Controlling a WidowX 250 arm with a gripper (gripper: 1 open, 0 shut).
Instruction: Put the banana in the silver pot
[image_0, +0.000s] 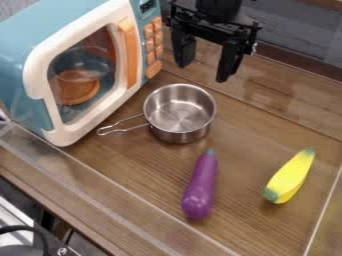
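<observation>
Banana (290, 177): grip mid-body, straight down, w/ gripper (206, 46) aligned across its width; jaws apart, prob. nothing held.

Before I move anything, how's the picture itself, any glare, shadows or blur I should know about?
In the camera view: bright glints on the steel pot and a pale highlight on the eggplant; the inside of the toy microwave is dim; the black gripper is so dark that its details merge; the whole picture is slightly soft, with fine edges not crisp.
</observation>
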